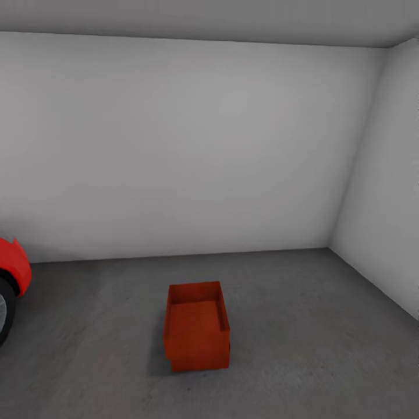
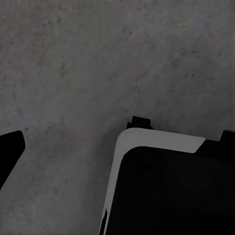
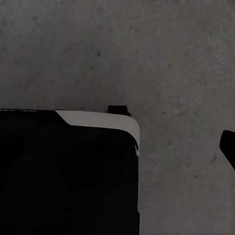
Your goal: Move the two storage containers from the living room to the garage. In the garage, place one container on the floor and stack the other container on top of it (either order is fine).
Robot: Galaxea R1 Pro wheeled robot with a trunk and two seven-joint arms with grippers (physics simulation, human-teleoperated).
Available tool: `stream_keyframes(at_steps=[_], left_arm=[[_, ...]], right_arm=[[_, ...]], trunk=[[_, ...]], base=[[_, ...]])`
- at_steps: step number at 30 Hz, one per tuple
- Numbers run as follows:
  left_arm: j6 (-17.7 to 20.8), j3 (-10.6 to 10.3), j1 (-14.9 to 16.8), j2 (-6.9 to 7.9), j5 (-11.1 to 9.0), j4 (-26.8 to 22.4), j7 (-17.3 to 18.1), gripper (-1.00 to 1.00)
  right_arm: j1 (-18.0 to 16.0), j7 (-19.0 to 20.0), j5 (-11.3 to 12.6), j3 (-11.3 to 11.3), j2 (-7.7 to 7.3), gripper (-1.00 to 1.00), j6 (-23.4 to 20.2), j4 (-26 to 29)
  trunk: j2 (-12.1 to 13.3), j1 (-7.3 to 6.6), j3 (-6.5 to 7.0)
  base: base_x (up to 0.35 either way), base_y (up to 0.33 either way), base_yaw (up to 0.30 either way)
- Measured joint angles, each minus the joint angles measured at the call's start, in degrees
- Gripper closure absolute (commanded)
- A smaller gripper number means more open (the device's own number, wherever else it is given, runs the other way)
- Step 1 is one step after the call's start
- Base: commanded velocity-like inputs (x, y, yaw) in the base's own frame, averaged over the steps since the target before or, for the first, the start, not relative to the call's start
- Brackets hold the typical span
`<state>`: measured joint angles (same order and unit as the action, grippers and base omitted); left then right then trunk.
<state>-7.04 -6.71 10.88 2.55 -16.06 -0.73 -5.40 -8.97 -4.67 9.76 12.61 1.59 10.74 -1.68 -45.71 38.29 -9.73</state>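
An orange-red storage container [image 1: 196, 329] stands upright on the dark grey garage floor [image 1: 302, 349], a little ahead of me and short of the back wall. Its open top faces up. A stepped shape shows inside its rim, and I cannot tell whether this is a second container nested in it. In the left wrist view my left gripper [image 2: 122, 142] points down at bare floor, with one black finger [image 2: 10, 152] far out at the picture's edge. My right gripper [image 3: 117, 142] likewise hangs over bare floor, one finger [image 3: 229, 147] at the edge. Both stand open and hold nothing.
The front of a red car [image 1: 13, 273] with its wheel juts in at the far left. White-grey walls close the back [image 1: 174, 145] and the right side [image 1: 384, 203]. My own black-and-white base [image 2: 166, 186] [image 3: 68, 171] shows below both grippers.
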Motion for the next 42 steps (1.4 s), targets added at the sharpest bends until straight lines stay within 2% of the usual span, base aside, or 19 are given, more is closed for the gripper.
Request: stream_keyframes(at_steps=[8,10,11,12,20,35,42], left_arm=[[0.4,0.0,0.0,0.0,-0.4,0.5,0.0,-1.0],[0.4,0.0,0.0,-0.09,0.1,0.6,0.0,-1.0],[0.6,-0.1,0.0,-0.15,1.9,0.6,0.0,-1.0],[0.7,-0.1,0.0,-0.16,2.4,0.6,0.0,-1.0],[0.2,0.0,0.0,-0.17,3.7,0.3,0.0,-1.0],[0.0,0.3,0.0,-0.1,3.4,0.0,-0.1,-1.0],[0.0,0.3,0.0,-0.09,3.4,0.0,-0.1,-1.0]], right_arm=[[0.0,0.0,0.0,0.0,0.05,-1.0,0.0,-0.1],[0.0,0.0,0.0,0.0,0.05,-1.0,0.0,0.0],[0.0,0.0,0.0,0.0,0.05,-1.0,0.0,-0.1],[0.0,0.0,0.0,0.0,0.05,-1.0,0.0,-0.1],[0.0,0.0,0.0,0.0,0.05,-1.0,0.0,0.0],[0.0,-0.3,-0.5,0.2,-0.41,-1.0,-0.3,0.1],[0.0,0.0,-3.6,0.3,-0.01,-1.0,0.0,0.1]], trunk=[[0.0,0.0,0.72],[0.0,0.0,0.91],[0.0,0.0,1.0],[0.0,0.0,1.09],[0.0,0.0,1.8],[0.0,0.0,2.02],[0.0,0.0,2.02]], base=[[0.0,0.0,-0.07],[0.0,0.0,-0.069],[0.0,0.0,-0.07],[0.0,0.0,-0.069],[0.0,0.0,-0.066],[0.0,0.0,-0.008],[0.0,0.0,0.0]])
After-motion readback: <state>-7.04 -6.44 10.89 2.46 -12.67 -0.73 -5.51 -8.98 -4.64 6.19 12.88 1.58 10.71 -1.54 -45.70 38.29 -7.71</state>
